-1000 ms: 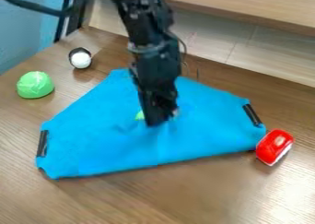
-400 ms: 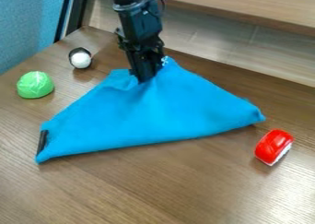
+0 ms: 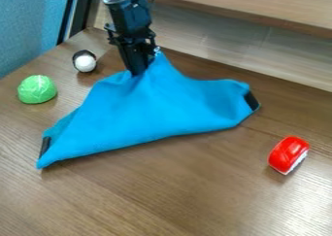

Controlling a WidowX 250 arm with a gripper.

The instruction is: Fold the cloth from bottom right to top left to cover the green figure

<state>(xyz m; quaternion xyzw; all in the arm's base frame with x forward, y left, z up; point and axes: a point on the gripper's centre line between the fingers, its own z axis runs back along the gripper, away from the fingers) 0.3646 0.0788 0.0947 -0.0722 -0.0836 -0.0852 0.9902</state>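
My black fingers [image 3: 137,73] pinch a gathered peak of blue cloth [image 3: 152,106] over the wood-grained bench [image 3: 214,196], its smooth fabric fanning in folds toward wide corners marked by black strips [image 3: 44,146]. The cloth spreads between a ridged, rounded green object [image 3: 37,89] and a glossy red one [image 3: 289,155], near a black-and-white ball [image 3: 84,62].
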